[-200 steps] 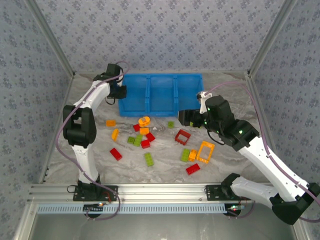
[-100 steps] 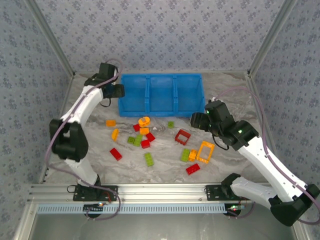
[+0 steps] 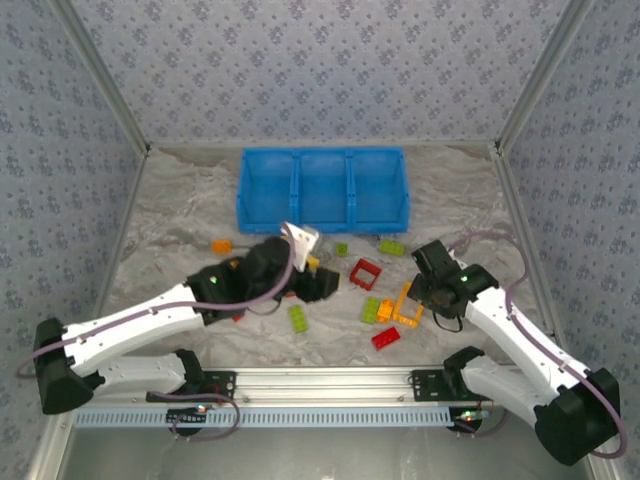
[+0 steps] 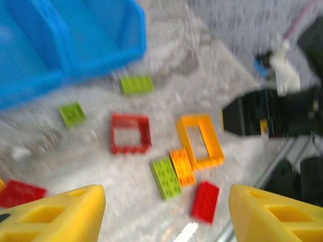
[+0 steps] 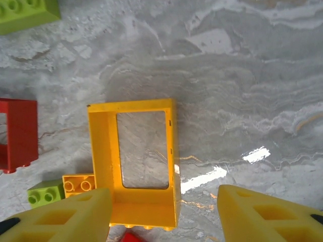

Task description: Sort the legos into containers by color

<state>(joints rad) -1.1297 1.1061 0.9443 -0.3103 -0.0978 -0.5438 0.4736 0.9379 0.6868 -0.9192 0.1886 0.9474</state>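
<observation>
By my reading the sorting has barely begun. On the marbled counter (image 3: 180, 210) the blue tray (image 3: 322, 226) sits at upper centre of the overhead view, and every brick I can make out lies loose on the counter below it. The step in hand looks like a pick-up by the right gripper (image 3: 425, 290), right of centre in that view and poised at the orange frame (image 5: 101, 156). In its wrist view its fingers (image 5: 65, 217) are spread a little wider than the frame, one at each lower corner of the picture, flanking the frame's near end. They pinch nothing, and I cannot tell whether they touch it. The next move calls for closing on the frame, lifting it and carrying it to one compartment kept for orange. The left gripper (image 3: 318, 285), at centre of the overhead view, has its fingers (image 4: 65, 212) wide apart and empty above the scatter. Ahead of them lie a red frame (image 4: 130, 133), a lime brick (image 4: 165, 177) beside a small orange brick (image 4: 182, 169), and a red brick (image 4: 205, 200); to pick there it would work close to the right arm.
</observation>
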